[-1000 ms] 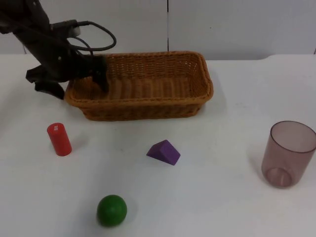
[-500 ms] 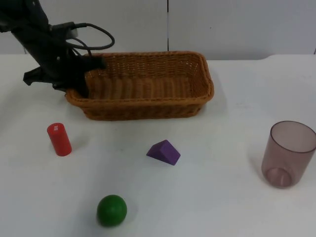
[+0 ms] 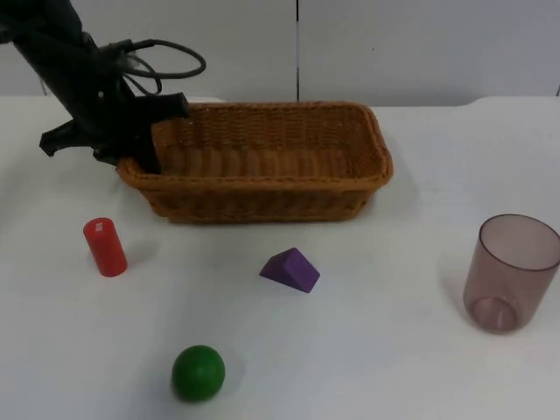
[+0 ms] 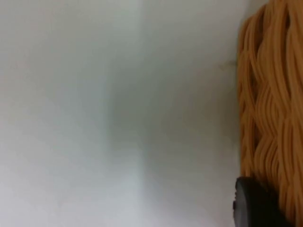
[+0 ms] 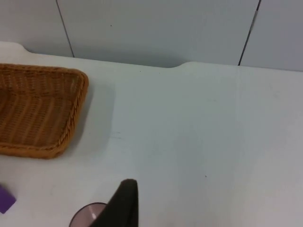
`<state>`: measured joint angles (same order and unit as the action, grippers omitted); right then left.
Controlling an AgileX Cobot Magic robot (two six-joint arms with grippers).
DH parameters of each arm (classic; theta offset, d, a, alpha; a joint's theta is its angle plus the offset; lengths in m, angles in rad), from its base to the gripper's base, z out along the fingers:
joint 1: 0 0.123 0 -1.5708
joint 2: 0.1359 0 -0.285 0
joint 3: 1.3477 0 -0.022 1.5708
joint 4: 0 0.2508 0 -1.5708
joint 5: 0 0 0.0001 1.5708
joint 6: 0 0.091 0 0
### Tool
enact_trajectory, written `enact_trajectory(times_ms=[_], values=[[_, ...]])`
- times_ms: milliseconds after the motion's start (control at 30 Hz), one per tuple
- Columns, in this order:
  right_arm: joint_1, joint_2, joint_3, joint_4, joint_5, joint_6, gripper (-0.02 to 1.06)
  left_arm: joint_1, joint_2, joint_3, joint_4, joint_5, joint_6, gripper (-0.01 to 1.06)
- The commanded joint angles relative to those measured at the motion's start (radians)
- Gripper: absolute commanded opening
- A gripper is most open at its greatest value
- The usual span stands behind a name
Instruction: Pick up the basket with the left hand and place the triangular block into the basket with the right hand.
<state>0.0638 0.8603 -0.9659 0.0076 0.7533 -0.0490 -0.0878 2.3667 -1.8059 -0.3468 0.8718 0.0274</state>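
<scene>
— Is the left gripper [image 3: 140,140] lifting the woven wicker basket [image 3: 262,162] now?
— Yes, clamped on its nine o'clock rim; the basket has just shifted.
— And the purple triangular block [image 3: 290,269]?
— Sitting on the white counter [image 3: 394,332], at the basket's six o'clock, waiting for the right arm.

Even, bright light (soft shadows)
</scene>
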Motion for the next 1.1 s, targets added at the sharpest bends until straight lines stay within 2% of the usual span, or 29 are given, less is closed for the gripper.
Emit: enact_trajectory(times_ms=[0, 233, 367, 433, 467, 567, 667, 733, 867, 1000, 1067], values=[[0.004, -0.003, -0.004, -0.008, -0.005, -0.008, 1.05, -0.004, -0.078, 0.033, -0.048, 0.031, 0.035, 0.00], [0.004, -0.003, -0.004, -0.001, 0.010, -0.008, 1.05, 0.008, -0.212, 0.173, -0.116, 0.013, 0.038, 0.00], [0.004, -0.003, -0.004, -0.001, 0.028, -0.027, 1.05, 0.031, -0.383, 0.378, -0.117, -0.073, 0.046, 0.00], [0.004, -0.003, -0.004, -0.001, 0.033, -0.030, 1.05, 0.035, -0.405, 0.406, -0.117, -0.088, 0.046, 0.00], [0.004, -0.003, -0.004, 0.007, 0.038, -0.041, 1.05, 0.050, -0.464, 0.489, -0.125, -0.119, 0.046, 0.00], [0.004, -0.003, -0.004, 0.032, 0.043, -0.068, 1.05, 0.092, -0.587, 0.623, -0.107, -0.153, 0.046, 0.00], [0.004, -0.003, -0.004, 0.042, 0.044, -0.077, 1.05, 0.138, -0.672, 0.695, -0.118, -0.176, 0.050, 0.00], [0.004, -0.003, -0.004, 0.081, 0.052, -0.127, 1.05, 0.186, -0.749, 0.757, -0.173, -0.208, 0.059, 0.00], [0.007, 0.021, -0.004, 0.123, 0.081, -0.189, 1.05, 0.236, -0.838, 0.785, -0.195, -0.202, 0.083, 0.00], [0.019, 0.083, -0.004, 0.185, 0.087, -0.264, 1.05, 0.252, -0.884, 0.783, -0.214, -0.204, 0.067, 0.00], [0.058, 0.149, -0.004, 0.208, 0.073, -0.313, 1.05, 0.252, -0.883, 0.783, -0.214, -0.204, 0.021, 0.00]])
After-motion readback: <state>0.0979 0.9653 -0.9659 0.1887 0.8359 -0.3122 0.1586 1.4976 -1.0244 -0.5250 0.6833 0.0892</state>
